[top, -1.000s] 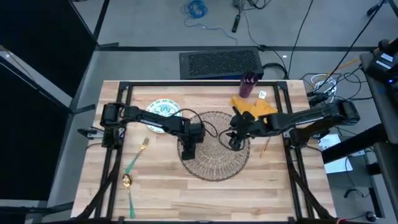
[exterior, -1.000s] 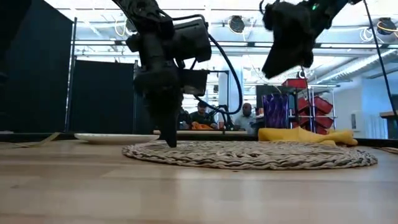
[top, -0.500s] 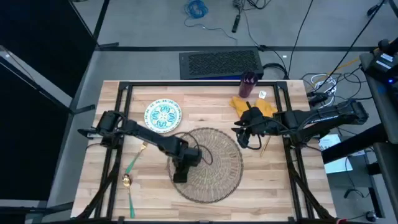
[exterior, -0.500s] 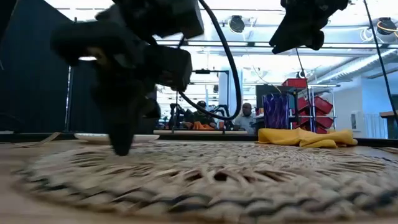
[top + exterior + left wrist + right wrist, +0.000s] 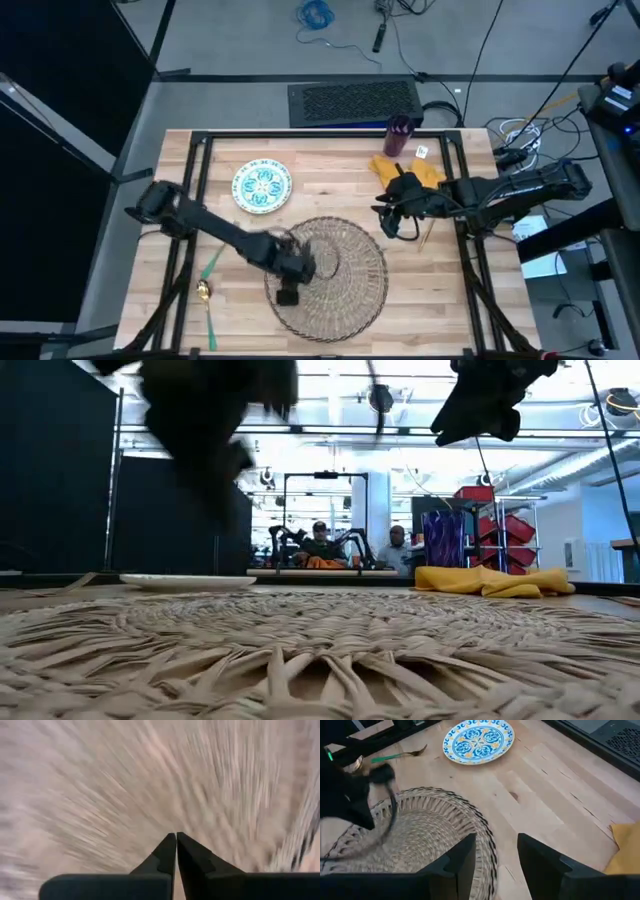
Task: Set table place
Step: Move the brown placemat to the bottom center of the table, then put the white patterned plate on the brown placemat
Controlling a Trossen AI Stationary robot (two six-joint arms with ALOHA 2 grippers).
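Table place setting was barely begun: green-handled fork and spoon [image 5: 209,283] lay at the left edge, the left gripper [image 5: 289,295] moved empty above the round woven wicker placemat [image 5: 335,268] near the table's front, blue-green patterned plate [image 5: 262,186] unplaced behind. Right gripper [image 5: 388,222] hovered open by the mustard-yellow napkin [image 5: 410,169].

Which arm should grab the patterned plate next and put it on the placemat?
Probably left: its gripper sits at the placemat's left edge, on the plate's side. The right gripper is farther.
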